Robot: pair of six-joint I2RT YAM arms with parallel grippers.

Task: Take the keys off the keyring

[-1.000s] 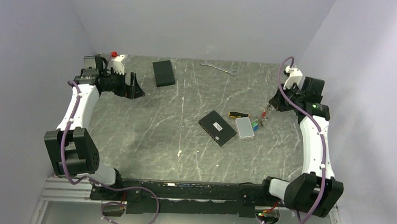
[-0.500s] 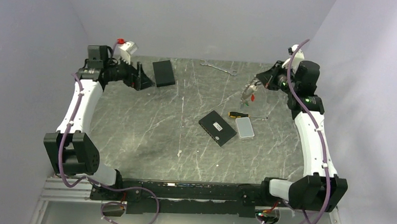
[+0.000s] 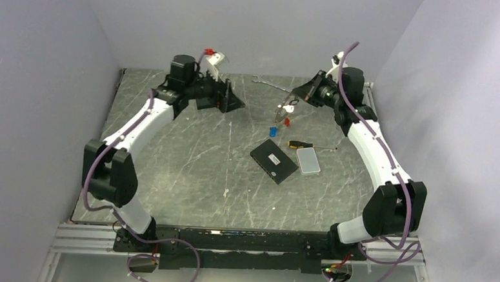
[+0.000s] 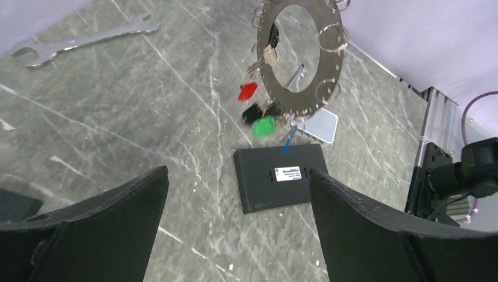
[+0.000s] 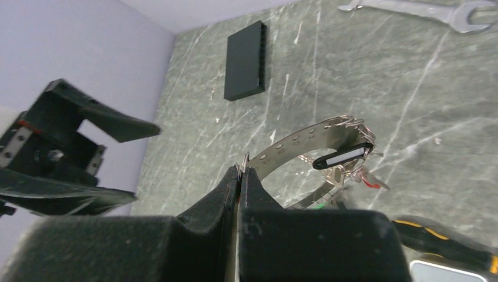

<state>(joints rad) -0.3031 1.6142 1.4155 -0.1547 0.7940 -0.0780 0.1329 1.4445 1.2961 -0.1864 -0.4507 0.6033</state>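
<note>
My right gripper is shut on the rim of the keyring, a flat grey metal loop, and holds it in the air above the back middle of the table. In the right wrist view the jaws pinch the ring's band. Keys hang from it: a red one, a green one, a dark one and a blue one. My left gripper is open and empty, facing the ring from the left, a short gap away.
A flat black box lies mid-table beside a grey case and a yellow-handled screwdriver. A silver wrench lies at the back. A second black box lies back left, under my left arm.
My right gripper has lifted the keyring off the table near the screwdriver and swung it left toward the back middle. My left arm has swung right toward it, still open.
</note>
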